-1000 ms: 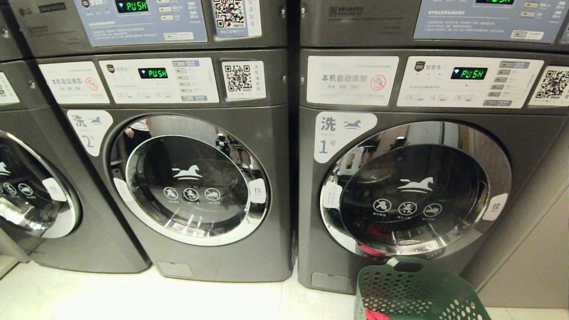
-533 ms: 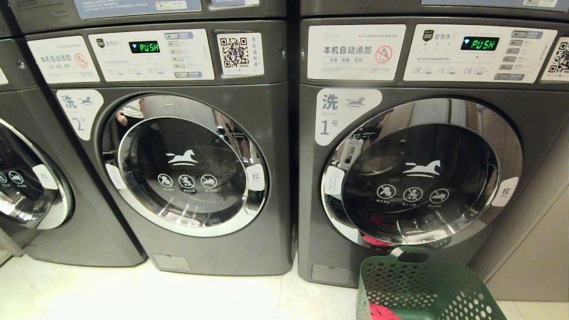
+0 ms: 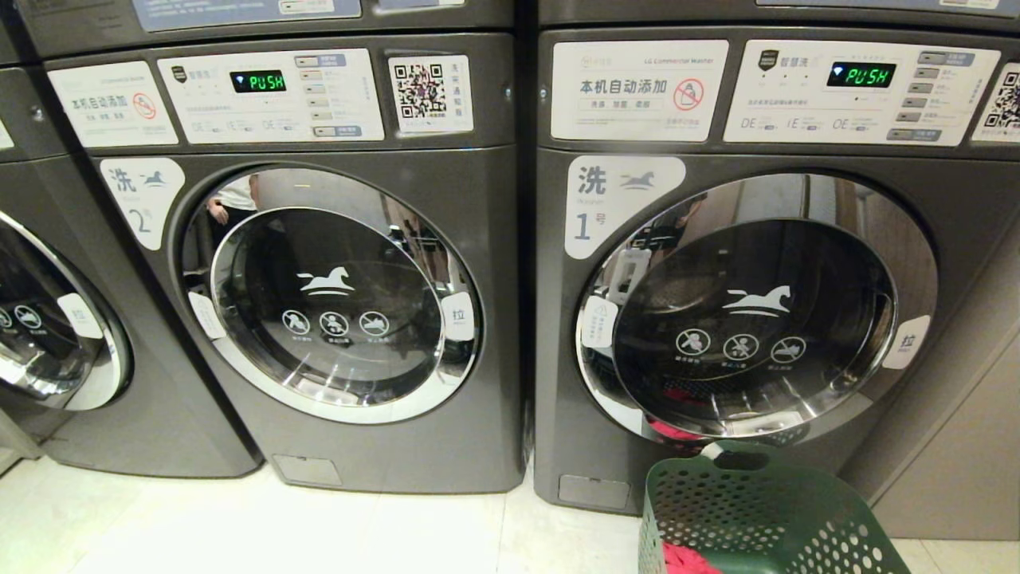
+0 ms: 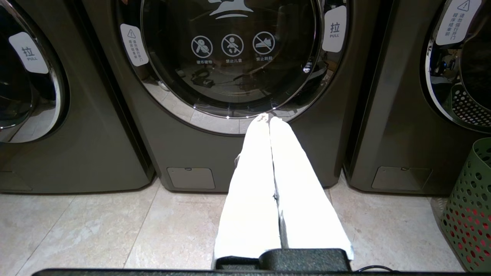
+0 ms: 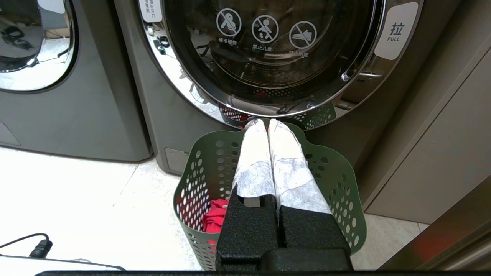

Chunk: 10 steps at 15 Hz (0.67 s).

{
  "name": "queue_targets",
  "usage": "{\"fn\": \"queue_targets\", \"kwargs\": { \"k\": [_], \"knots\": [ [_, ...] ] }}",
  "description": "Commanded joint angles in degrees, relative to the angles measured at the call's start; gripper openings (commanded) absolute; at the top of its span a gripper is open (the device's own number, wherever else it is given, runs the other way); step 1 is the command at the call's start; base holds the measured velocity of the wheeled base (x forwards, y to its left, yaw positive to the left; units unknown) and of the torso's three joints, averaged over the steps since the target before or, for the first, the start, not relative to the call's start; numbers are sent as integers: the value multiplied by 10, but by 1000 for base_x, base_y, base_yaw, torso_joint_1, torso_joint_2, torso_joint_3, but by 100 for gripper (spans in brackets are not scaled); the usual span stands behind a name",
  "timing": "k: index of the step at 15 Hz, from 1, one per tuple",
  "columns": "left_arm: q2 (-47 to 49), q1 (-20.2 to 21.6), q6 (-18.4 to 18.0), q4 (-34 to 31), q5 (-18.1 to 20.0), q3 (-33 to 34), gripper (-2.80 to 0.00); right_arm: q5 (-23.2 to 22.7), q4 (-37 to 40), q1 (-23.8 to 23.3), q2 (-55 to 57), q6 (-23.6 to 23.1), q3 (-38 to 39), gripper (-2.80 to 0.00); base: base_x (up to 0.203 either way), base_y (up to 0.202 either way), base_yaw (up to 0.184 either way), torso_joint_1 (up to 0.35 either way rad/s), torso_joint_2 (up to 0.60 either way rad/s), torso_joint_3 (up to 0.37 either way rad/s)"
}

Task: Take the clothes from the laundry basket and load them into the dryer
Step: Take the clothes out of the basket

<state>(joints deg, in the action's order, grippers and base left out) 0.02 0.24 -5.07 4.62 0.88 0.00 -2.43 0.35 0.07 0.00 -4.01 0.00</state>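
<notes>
A: Machine 1 (image 3: pixel 550 335) is faced, door (image 3: pixel 753 319) shut. The green laundry basket (image 3: pixel 717 510) is set on the floor just in front of it, red clothes (image 5: pixel 215 218) inside.

B: Cloth is judged soft, light, floppy; a bunched fold should be pinched from above. Most of the pile is hidden by the basket wall.

A: Left gripper (image 4: pixel 267 119) and right gripper (image 5: pixel 266 122) are pressed closed, nothing held. The right one is poised over the basket.

Green perforated laundry basket (image 3: pixel 765 510) holding red clothes (image 3: pixel 685 560) before the apparently shut dryer (image 3: pixel 757 307).
</notes>
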Motion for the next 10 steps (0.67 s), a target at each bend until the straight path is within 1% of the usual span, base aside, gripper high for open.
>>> {"fn": "queue_targets", "kwargs": {
  "k": [1, 10],
  "knots": [
    [-1, 0, 0, 0, 0, 18, -280, 0, 0, 0, 0, 0, 1, -280, 0, 0, 0, 0, 0, 0],
    [-1, 0, 0, 0, 0, 19, -280, 1, 1, 0, 0, 1, 1, -280, 0, 0, 0, 0, 0, 0]
  ]
}}
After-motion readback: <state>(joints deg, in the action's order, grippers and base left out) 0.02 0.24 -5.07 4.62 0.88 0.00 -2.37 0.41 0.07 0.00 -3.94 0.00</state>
